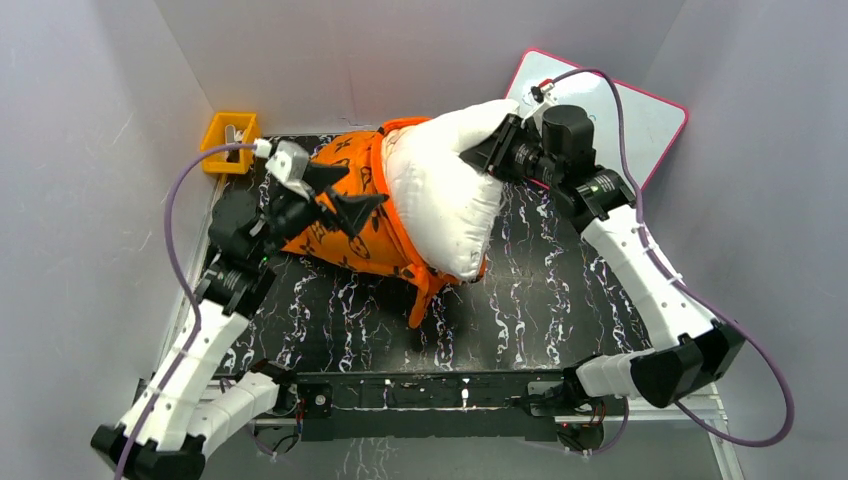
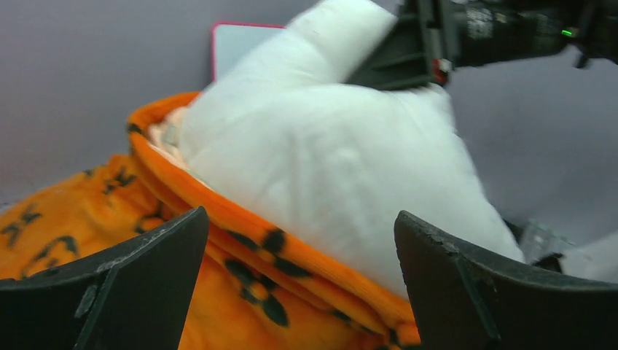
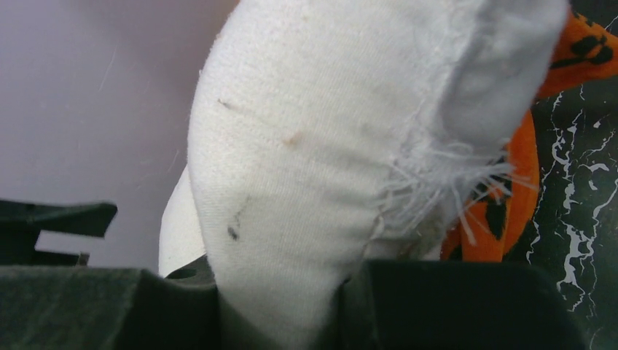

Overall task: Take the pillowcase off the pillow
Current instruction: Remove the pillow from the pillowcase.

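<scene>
Your right tool [image 1: 497, 150] pinches the pillow [image 1: 445, 205] by its far corner. Your left tool [image 1: 345, 192] gapes wide over the pillowcase [image 1: 340, 250], bunched round the pillow's left end on the tabletop [image 1: 560, 290]. The fleece looks soft and light, so grab its rim beside the pillow.

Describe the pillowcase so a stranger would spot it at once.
On the black marbled table, look left of centre, beside the left gripper. The pillowcase is the bunched bright-orange fabric with black motifs, sleeving one end of the plain white pillow.
</scene>
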Controlling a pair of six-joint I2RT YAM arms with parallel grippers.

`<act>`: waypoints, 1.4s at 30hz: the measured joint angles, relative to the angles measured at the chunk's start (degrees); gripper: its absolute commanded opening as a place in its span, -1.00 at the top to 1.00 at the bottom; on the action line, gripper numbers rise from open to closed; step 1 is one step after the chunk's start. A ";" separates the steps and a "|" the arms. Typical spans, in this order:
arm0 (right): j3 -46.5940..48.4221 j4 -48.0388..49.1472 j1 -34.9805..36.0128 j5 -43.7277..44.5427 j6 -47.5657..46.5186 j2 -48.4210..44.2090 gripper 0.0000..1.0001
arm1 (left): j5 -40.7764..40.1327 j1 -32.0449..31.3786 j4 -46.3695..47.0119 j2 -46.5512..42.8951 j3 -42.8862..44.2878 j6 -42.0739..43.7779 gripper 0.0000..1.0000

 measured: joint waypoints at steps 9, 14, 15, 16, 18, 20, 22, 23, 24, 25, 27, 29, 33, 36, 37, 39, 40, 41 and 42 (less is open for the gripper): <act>4.66 0.00 -0.31 2.64 3.56 5.38 1.00 | 7.04 -4.57 0.79 -7.19 -16.74 -11.30 -0.97; 4.66 -0.04 -0.31 2.71 4.46 5.40 1.00 | 2.05 -11.80 1.01 -3.61 -18.99 -11.78 -0.97; 4.66 -0.04 -0.33 2.80 4.48 5.40 1.00 | 1.51 -12.48 2.25 -2.75 -19.17 -11.89 -0.97; 4.66 -0.04 -0.33 2.84 4.50 5.40 1.00 | 1.22 -12.81 3.58 -1.77 -19.32 -12.24 -0.95; 4.66 -0.04 -0.37 3.04 4.50 5.40 1.00 | 1.22 -13.05 6.45 0.87 -19.32 -13.03 -0.67; 4.66 -0.11 -0.37 3.39 4.46 5.40 1.00 | 1.60 -13.16 8.87 4.15 -19.21 -13.88 -0.37; 4.66 -0.42 -0.50 3.98 4.35 5.40 1.00 | 1.62 -13.49 9.53 7.58 -18.82 -14.36 -0.15; 4.66 -0.63 -0.55 4.26 4.24 5.40 1.00 | 1.60 -13.68 9.29 9.03 -18.51 -14.47 0.03; 4.66 -0.74 -0.61 4.42 4.11 5.40 1.00 | 1.46 -13.88 8.92 10.34 -18.21 -14.40 0.27; 4.74 -1.05 -0.63 4.57 3.89 5.40 1.00 | 1.31 -14.01 8.63 11.28 -18.10 -14.29 0.60; 6.14 -2.78 -0.79 4.74 3.30 5.75 1.00 | 0.79 -14.16 7.45 12.13 -18.10 -14.19 1.00; 9.44 -4.92 -1.18 4.35 2.75 6.99 1.00 | -0.50 -14.23 6.60 12.11 -18.49 -13.79 1.00; 16.28 -7.48 -5.33 -0.74 3.19 9.68 1.00 | -7.19 -14.32 4.33 10.21 -20.22 -14.05 1.00; 18.51 -7.56 -13.35 -7.39 5.33 10.67 1.00 | -18.69 -14.62 -0.20 7.87 -22.08 -16.70 1.00; 18.69 -7.56 -15.91 -9.14 5.97 10.78 1.00 | -22.91 -14.60 -2.23 6.99 -22.73 -18.16 1.00; 18.80 -7.67 -19.43 -12.13 6.86 10.82 1.00 | -29.73 -14.60 -5.11 5.44 -23.85 -21.11 0.75; 18.80 -7.96 -20.57 -13.79 7.39 10.82 1.00 | -32.30 -14.62 -5.86 4.46 -24.20 -22.43 0.12; 18.71 -8.04 -21.14 -15.30 7.74 10.82 1.00 | -33.86 -14.64 -6.23 3.37 -24.37 -23.04 -0.55; 18.40 -7.61 -21.33 -16.52 8.09 10.82 1.00 | -35.06 -14.62 -6.97 2.21 -24.52 -22.80 -0.92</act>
